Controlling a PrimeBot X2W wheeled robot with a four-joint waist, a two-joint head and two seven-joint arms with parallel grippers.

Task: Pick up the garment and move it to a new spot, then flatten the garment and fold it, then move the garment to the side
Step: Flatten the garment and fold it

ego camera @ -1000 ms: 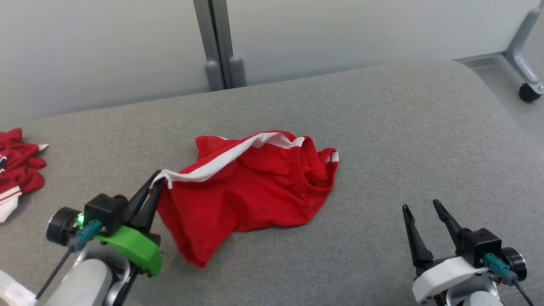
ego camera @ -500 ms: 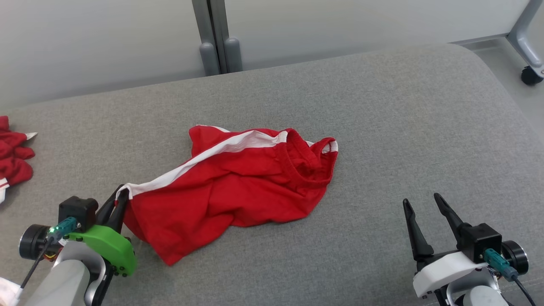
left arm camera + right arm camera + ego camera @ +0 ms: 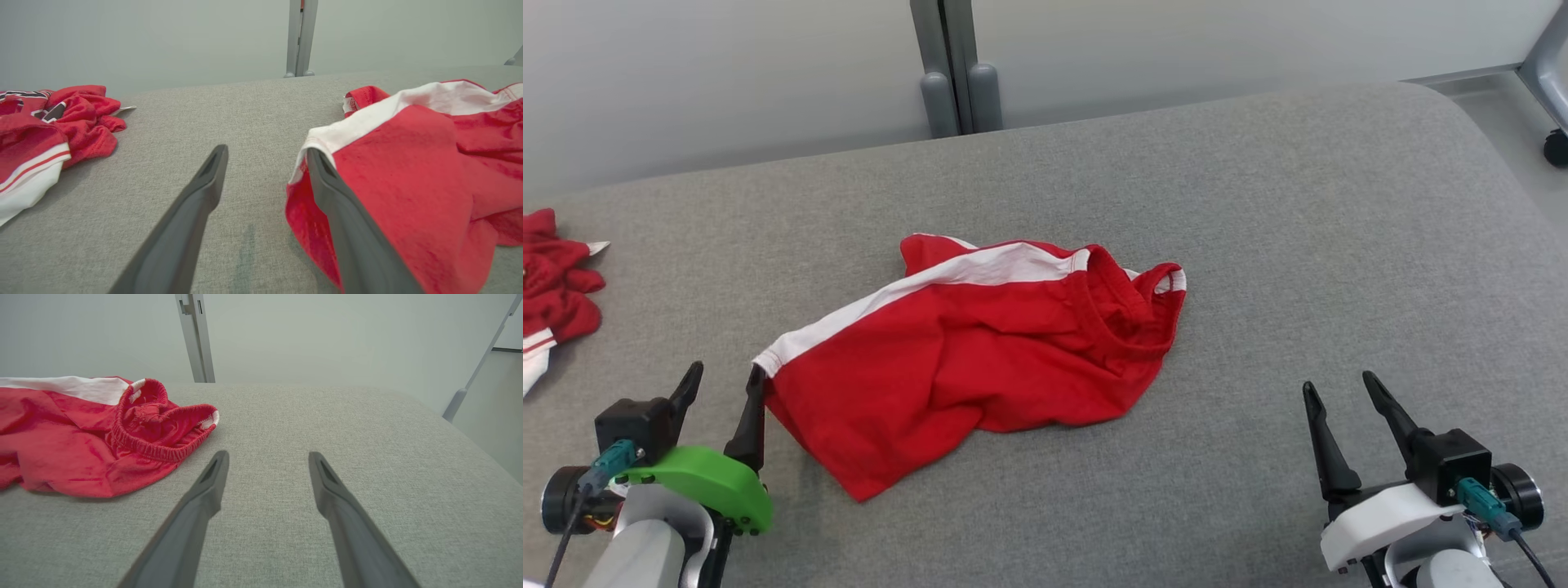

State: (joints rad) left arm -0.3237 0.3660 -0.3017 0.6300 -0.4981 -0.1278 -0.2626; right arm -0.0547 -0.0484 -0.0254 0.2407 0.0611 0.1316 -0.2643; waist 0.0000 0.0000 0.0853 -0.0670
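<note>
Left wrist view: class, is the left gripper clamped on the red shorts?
No: the left gripper stands open, fingers spread, the red shorts lying loose beside one finger.

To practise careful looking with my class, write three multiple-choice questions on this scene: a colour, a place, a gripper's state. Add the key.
1. What colour is the band on the red shorts? A black; B white; C green.
2. Where does the crumpled jersey lie? A at the left end of the grey surface; B on the shorts; C at its right end.
3. How is the left gripper? A shut on the shorts; B shut on nothing; C open.
Key: 1 B, a white strip runs along their edge. 2 A, it lies far left, apart from the shorts. 3 C, its fingers stand apart.
</note>
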